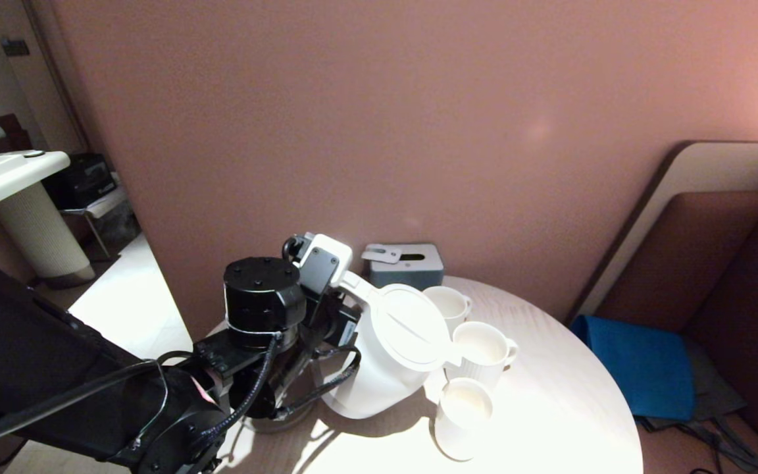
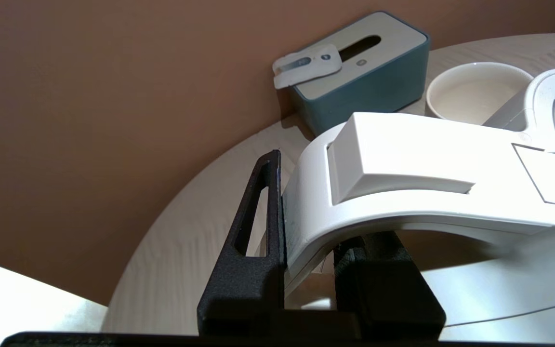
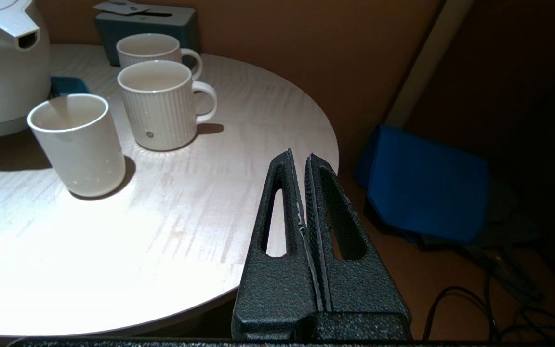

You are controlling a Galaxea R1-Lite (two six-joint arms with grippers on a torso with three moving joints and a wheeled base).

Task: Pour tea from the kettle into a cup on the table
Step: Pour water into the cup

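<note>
Pink-brown wall (image 1: 418, 118), brown padded seat (image 1: 701, 263), pale floor (image 1: 129, 296)

Kettle (image 1: 389, 355) body is hiding part of the table (image 1: 550, 408) in head view. Left arm is blocking the handle grip there. Right gripper (image 3: 301, 168) is lying outside head view. Cup contents are reading too pale to tell.

Three cups (image 1: 478, 368) crowd the kettle (image 1: 392, 355) on its spout side, w/ tissue box (image 1: 404, 263) behind by the wall. Bare bench (image 3: 162, 241) nr front-right edge is free. Left claw (image 2: 306, 231) blocks the handle side.
</note>
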